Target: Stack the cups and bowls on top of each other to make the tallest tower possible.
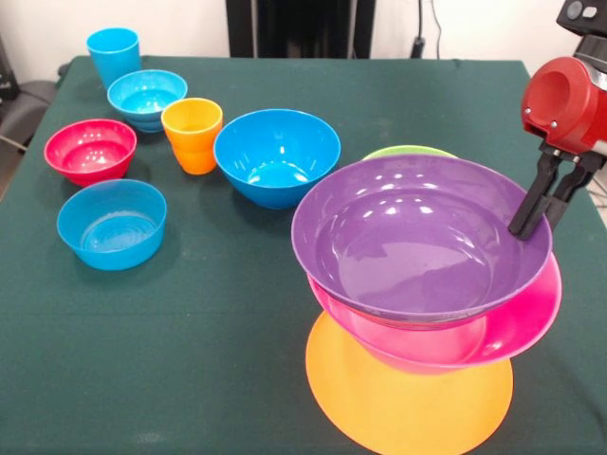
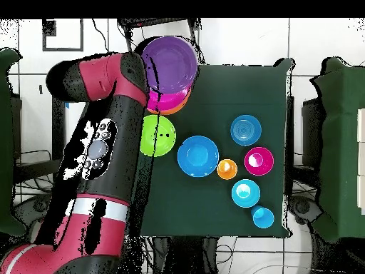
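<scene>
The tower stands at the near right: a purple bowl hangs in my gripper above a pink bowl, which rests on the flat orange plate. My gripper comes in from the right, one finger inside the purple bowl's right rim and one outside, shut on it. A green bowl peeks out behind the stack and lies apart from it in the overhead view. To the left stand the orange cup and the light blue cup.
A big blue bowl sits mid-table beside the orange cup. A red bowl and two small light blue bowls stand at the left. The arm runs along the table's left side in the overhead view.
</scene>
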Tool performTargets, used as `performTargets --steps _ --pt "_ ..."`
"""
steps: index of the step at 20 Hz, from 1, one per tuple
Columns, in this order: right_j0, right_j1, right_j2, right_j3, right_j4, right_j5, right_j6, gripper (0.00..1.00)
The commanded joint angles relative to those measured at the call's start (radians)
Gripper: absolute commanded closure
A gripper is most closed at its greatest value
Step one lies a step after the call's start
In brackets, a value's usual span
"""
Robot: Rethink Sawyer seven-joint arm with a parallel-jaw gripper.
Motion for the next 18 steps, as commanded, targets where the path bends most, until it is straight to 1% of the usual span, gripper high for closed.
performTargets --steps 1,18 --pt "0.018 -0.001 0.092 0.064 -0.064 -0.003 0.036 1.0" --pt "0.018 0.017 0.089 0.029 -0.057 0.014 0.041 1.0"
